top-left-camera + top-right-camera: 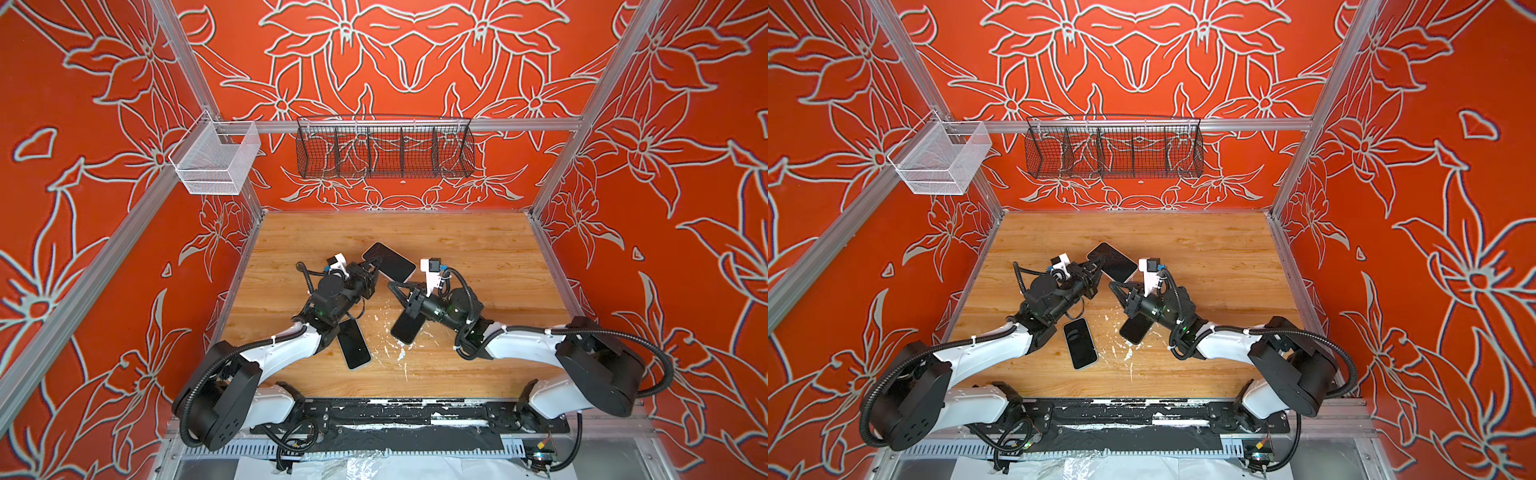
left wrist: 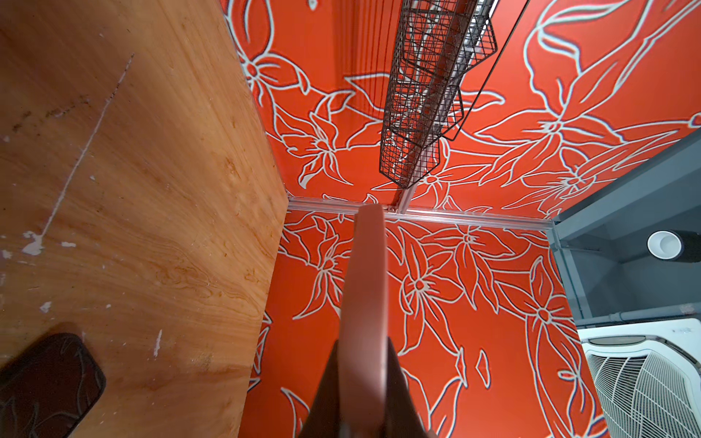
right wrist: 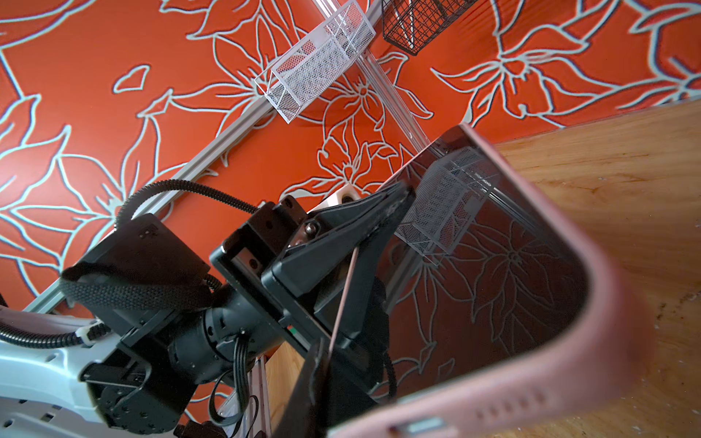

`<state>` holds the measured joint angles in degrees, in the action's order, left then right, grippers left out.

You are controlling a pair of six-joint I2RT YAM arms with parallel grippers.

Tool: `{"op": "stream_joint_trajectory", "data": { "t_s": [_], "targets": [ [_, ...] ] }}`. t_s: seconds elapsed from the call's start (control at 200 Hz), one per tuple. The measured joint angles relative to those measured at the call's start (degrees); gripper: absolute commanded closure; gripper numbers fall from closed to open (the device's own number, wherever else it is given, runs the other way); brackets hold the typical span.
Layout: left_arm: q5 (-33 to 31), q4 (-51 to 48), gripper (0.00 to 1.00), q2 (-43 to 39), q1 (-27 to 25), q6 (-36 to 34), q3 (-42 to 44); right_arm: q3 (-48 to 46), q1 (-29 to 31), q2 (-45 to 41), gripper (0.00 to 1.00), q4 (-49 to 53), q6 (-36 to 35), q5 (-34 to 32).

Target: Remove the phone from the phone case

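Pink phone case (image 3: 531,383) nearest; left pincer (image 3: 398,203) clamps its edge

Left gripper (image 1: 1099,262) pinches the phone (image 1: 1115,261) by its edge — right gripper (image 1: 1113,284), tips together, just beside it. A second phone (image 1: 1080,343) lies flat on the wooden table (image 1: 1204,257) — a third phone (image 1: 1133,332) partly under the right arm.

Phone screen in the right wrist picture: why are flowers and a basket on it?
Right wrist view: the glossy phone screen mirrors the flowered wall and white basket; the pink case rim by the lens is blurred. Left wrist view: the pink case edge is soft.
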<state>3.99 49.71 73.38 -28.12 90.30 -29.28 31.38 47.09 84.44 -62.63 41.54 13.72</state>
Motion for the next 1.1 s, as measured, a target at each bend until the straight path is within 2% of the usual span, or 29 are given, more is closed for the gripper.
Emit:
{"op": "stream_joint_trajectory", "data": {
  "t_s": [0.28, 0.515, 0.746, 0.911, 1.101],
  "targets": [
    [0.8, -1.5, 1.00, 0.0, 0.0, 0.9, 0.0, -1.3, 0.3, 0.2, 0.84, -1.0, -2.3, -0.4],
    [0.5, -4.2, 1.00, 0.0, 0.0, 0.1, -0.7, -1.6, 0.3, 1.8, 0.84, 0.5, -6.2, -0.9],
    [-0.3, -6.5, 1.00, -1.1, 0.0, -1.7, -0.7, -1.7, 0.3, 3.2, 0.84, 0.2, -6.8, -0.6],
    [0.1, -8.2, 1.00, -5.2, 0.6, -5.6, -0.9, -2.4, 0.2, 3.2, 0.77, 3.4, -6.9, -0.7],
    [3.1, -13.0, 1.00, -10.4, 3.2, -14.8, -4.6, -2.4, -0.7, -0.8, 0.71, 12.3, -7.0, 1.2]
  ]
}}
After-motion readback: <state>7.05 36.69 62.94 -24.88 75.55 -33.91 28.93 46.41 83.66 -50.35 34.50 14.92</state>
